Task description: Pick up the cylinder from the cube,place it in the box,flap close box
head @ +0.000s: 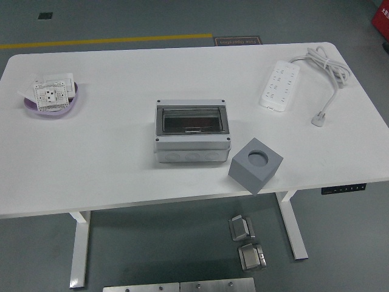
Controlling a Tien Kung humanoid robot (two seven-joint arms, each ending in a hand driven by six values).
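A grey cube [255, 165] with a round hole in its top stands on the white table [109, 158] near the front edge, right of centre. I see no cylinder standing out of the hole. A grey box [192, 132] with a dark see-through flap lying shut over its top sits at the table's middle, just left of the cube. Neither of my hands is in view.
A white power strip [280, 84] with a coiled cable and plug [320, 119] lies at the back right. A purple bowl [53, 100] holding white socket plates sits at the far left. Metal parts lie on the floor below the table.
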